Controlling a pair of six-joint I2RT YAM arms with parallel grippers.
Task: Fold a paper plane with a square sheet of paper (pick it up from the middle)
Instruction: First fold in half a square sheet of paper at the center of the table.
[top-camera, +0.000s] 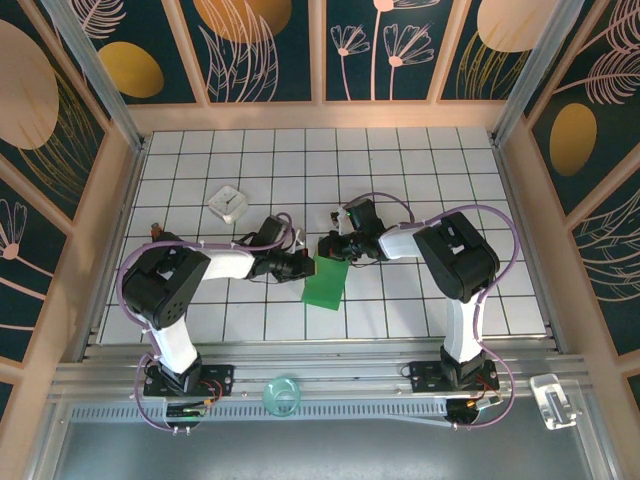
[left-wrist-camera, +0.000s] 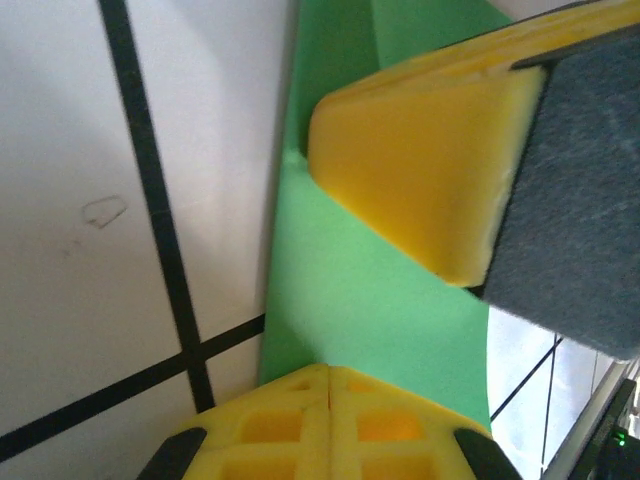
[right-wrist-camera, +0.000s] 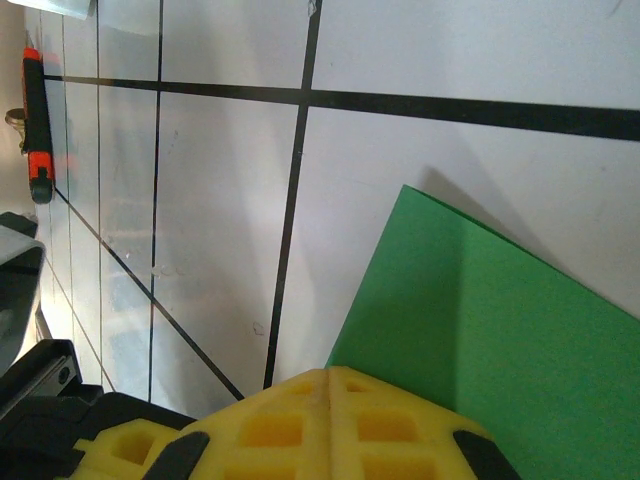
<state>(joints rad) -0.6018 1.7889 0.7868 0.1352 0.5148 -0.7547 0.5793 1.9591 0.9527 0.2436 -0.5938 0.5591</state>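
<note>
Square sheet of paper (top-camera: 325, 282): bright green, folded narrower, flat on tiled counter (top-camera: 420, 160) about mid-width, nearer the near edge than the far.
Left tool (top-camera: 303, 266): at the sheet's left edge, one yellow finger (left-wrist-camera: 420, 170) over the green surface; clenched.
Right tool (top-camera: 331, 247): at the sheet's far edge; likewise clenched.
Small white box (top-camera: 228, 203): toward the far-left corner, well apart.
</note>
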